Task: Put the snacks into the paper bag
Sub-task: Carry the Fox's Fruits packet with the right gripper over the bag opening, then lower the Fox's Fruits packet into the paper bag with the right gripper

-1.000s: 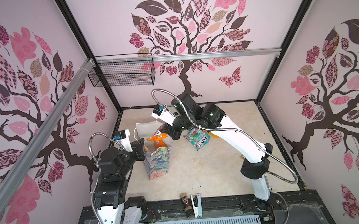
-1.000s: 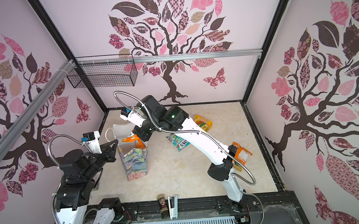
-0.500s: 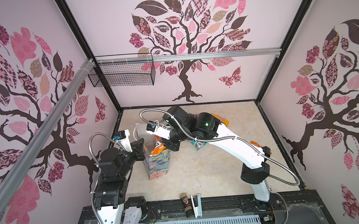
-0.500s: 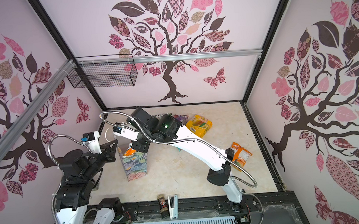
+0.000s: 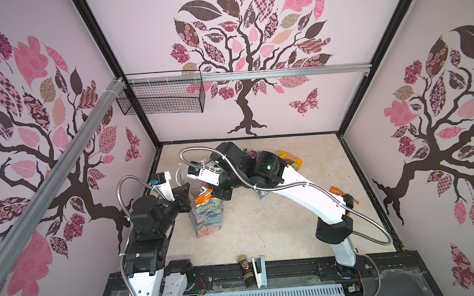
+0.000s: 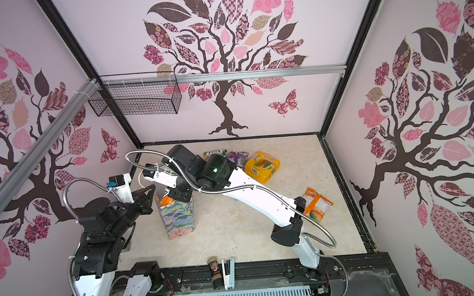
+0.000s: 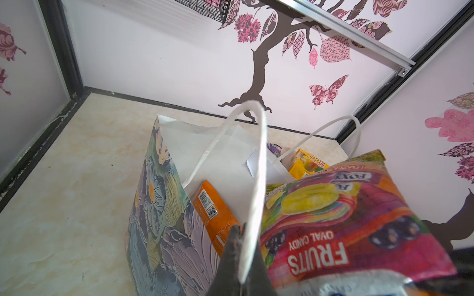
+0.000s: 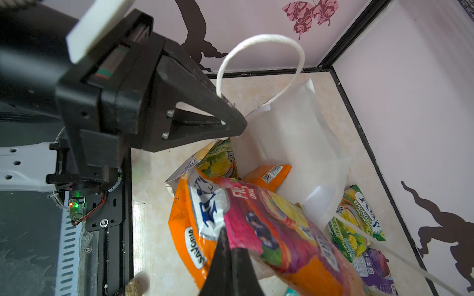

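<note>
Pink packet (image 8: 269,217) clamped in right pincer (image 8: 227,243).

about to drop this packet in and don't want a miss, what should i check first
1. Bag upright: ok, the paper bag stands on its base.
2. Mouth held open: ok, the left jaws are shut on the cord handle.
3. Grip on the load: ok, the right jaws are shut on the pink candy packet.
4. Packet lined up over the mouth: cannot tell, it hangs at the rim with its lower end hidden.
5. Room inside: ok, bare white lining shows beside the orange packet.
6. All snacks packed: not ok, the yellow packet and others lie on the table.
</note>
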Controlling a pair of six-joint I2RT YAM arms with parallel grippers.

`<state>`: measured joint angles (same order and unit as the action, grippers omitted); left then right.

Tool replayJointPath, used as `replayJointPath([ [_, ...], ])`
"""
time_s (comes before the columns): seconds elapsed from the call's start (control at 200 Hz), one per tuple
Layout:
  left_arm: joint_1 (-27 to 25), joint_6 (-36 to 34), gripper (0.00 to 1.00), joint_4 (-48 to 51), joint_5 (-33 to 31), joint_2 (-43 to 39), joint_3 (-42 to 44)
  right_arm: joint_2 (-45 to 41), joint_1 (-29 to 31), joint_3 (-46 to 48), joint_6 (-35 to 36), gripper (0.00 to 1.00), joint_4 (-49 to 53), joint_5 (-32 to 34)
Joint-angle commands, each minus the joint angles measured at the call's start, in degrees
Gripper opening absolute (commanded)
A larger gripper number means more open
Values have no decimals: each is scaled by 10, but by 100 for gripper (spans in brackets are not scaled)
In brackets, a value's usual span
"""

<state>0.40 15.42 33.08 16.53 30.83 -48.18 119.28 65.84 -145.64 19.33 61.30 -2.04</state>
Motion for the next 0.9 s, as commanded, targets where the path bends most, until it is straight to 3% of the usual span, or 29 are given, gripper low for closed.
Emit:
replayJointPath([
  [0.0,3,0,0,-11,-1,-5,13,28,2,-24,2,0,-21,-3],
  [0.375,3,0,0,-9,-2,-7,13,57,-7,-39,-9,0,-44,20],
  [0.545,4,1,0,-10,-2,-9,13,58,-30,-37,-31,0,-43,12],
  [0.895,4,0,0,-9,-3,-10,15,71,-31,-36,-12,0,-50,-7],
])
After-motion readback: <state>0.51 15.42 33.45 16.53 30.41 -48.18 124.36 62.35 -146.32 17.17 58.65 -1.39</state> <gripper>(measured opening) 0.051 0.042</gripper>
